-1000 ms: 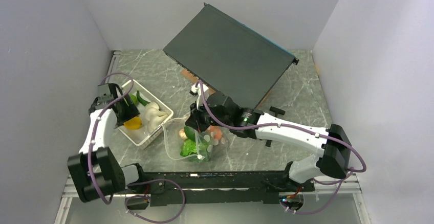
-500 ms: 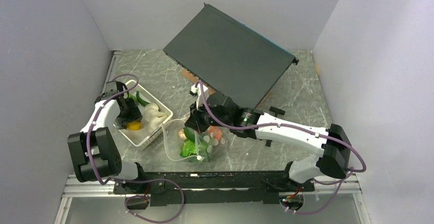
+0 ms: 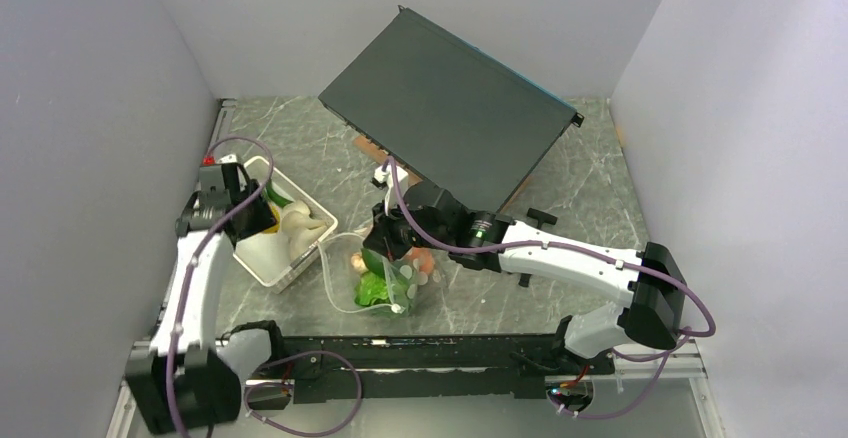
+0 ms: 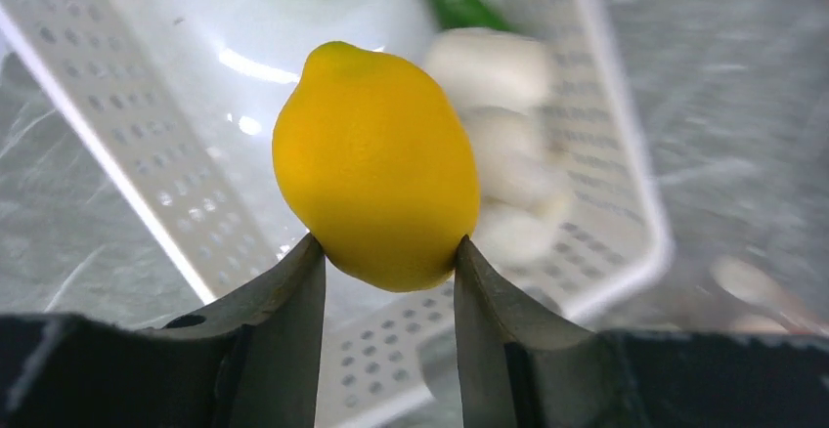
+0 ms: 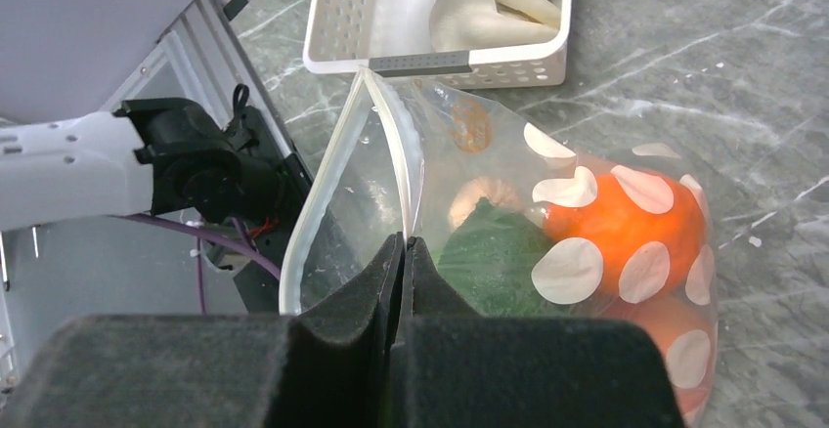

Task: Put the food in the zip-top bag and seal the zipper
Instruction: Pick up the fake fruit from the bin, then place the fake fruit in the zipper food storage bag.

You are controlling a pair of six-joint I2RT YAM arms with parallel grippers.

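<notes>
On the grey marbled table [image 3: 600, 188], in front of a big dark flat metal box [image 3: 450, 108] leaning against the back wall, the loading step is in hand: one piece of food is gripped and looks ready to carry to the bag. The left arm reaches forward along the left side with its wrist bent down over the white perforated plastic basket [image 3: 262, 256]. The right arm stretches across from the right base, wrist held well above the table's middle. Just beside the basket's near corner lies the clear zip-top bag with white polka dots [image 5: 587, 233], already holding a round orange [image 5: 626, 228] and leafy green lettuce [image 5: 494, 247]. The left gripper [image 4: 386, 247] is clamped on the sides of a smooth yellow lemon [image 4: 376, 154], seemingly raised above the basket floor. The right gripper [image 5: 403, 247] is pinched together on the bag's thin whitish zipper strip [image 5: 391, 145], holding the mouth open towards the basket. The next move calls for swinging the lemon rightwards over that mouth and releasing it inside without snagging the rim.
</notes>
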